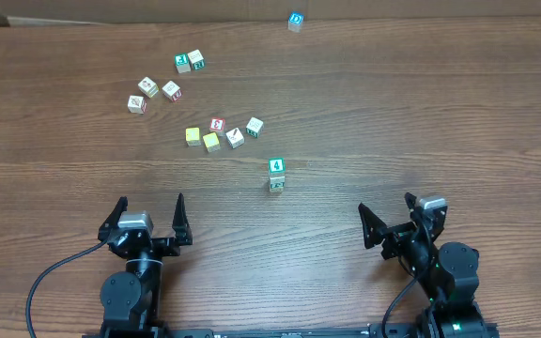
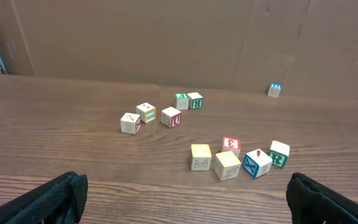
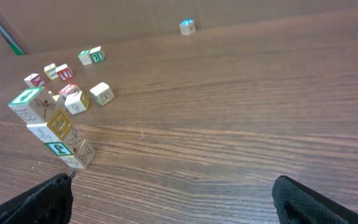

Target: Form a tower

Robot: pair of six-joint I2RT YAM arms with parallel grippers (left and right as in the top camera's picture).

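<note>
At near table edge: left gripper point(image 1: 149, 201) and right gripper point(image 1: 385, 205) both held raised, jaws spread wide, nothing between them. Each wrist view shows only dark fingers point(image 2: 55, 199) at the lower corners w/ bare wood between. Judgement: rest pose, arms kept back so neither crowds the stack.

Just beyond, between the 2 arms and nearer the right one: the tower point(image 1: 276, 175). It stands alone on the table point(image 1: 440, 113), touching no loose cube. Top cube is green-edged w/ a green "4" facing up. Right wrist view gives approx. 4 cubes in the stack, a pale plain cube lowest; exact count not certain. The lean in that view is prob. camera tilt, as overhead shows the cubes roughly in line. Placement reads as deliberate: central, open wood on all sides, so either arm can come down from above w/o knocking neighbours.

Further out, left of the tower: cluster of 5 loose cubes point(image 1: 217, 125), incl. 2 yellow, close together, some touching. Beyond that, a group of 3 point(image 1: 148, 87), then a pair point(image 1: 182, 64). Farthest: 1 blue cube point(image 1: 295, 21), well apart, near the cardboard back wall point(image 2: 166, 37).

Assessment: tower partly built; 11 cubes loose. Nearest stock is the cluster of 5. Risk: narrow stack, so an off-centre placing or a side brush could topple it. Recommend vertical approach, gentle release.
</note>
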